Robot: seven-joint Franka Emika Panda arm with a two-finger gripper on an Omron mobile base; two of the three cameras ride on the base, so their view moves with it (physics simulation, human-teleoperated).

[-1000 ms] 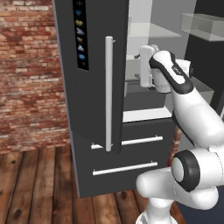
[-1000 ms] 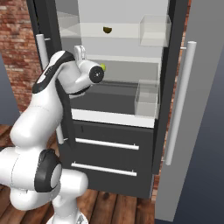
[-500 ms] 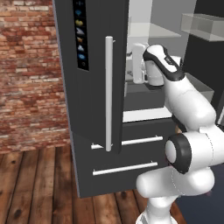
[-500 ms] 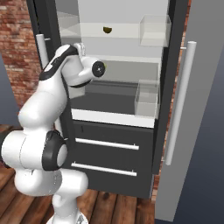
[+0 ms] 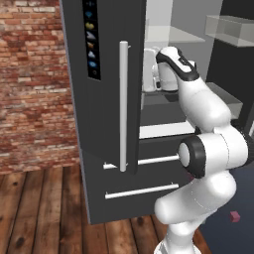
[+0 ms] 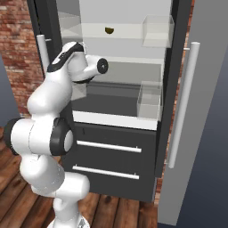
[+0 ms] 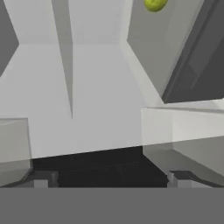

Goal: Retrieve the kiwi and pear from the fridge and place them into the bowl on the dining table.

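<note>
The fridge (image 6: 116, 125) stands open, and my arm (image 6: 67, 80) reaches in on its left side at middle-shelf height. The kiwi (image 6: 109, 30) lies on the upper glass shelf, above and to the right of my wrist. In the hand view the pear (image 7: 154, 4) shows as a yellow-green ball at the top edge, some way beyond my gripper (image 7: 110, 179). The gripper is open, with nothing between its fingertips (image 7: 41, 179). From the left base view the fridge door (image 5: 109, 124) hides little of the hand. The bowl and the dining table are out of view.
Clear bins (image 6: 149, 100) hang inside the fridge on the right. Two drawers with white bar handles (image 6: 109, 147) sit below the shelves. The open right door (image 6: 196, 133) carries a long handle (image 6: 182, 102). A brick wall (image 5: 30, 74) stands left.
The arm has swung further into the fridge and the wrist has turned. The pear, visible past the hand in the earlier right base views, is now covered by the hand there.
</note>
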